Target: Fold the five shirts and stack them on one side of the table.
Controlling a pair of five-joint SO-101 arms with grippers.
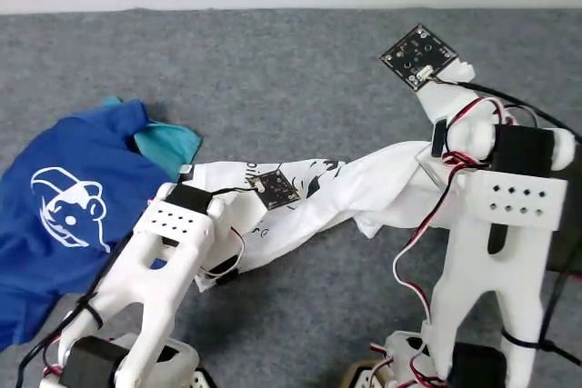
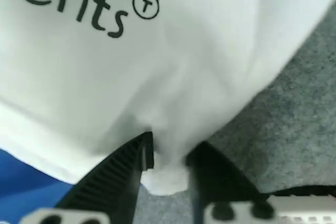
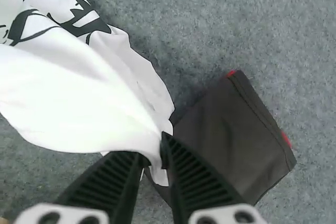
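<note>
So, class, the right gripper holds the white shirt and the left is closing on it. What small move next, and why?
Probably draw the left gripper and right gripper apart to stretch the white shirt flat: the right is shut on it, the left is closing on it, and it lies bunched and twisted between them.

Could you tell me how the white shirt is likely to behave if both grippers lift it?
Probably floppy: the white shirt bunches and wrinkles between the left gripper and right gripper. Likely light, since a small pinch of cloth holds it. It may drag on the grey table cover rather than slide.
</note>
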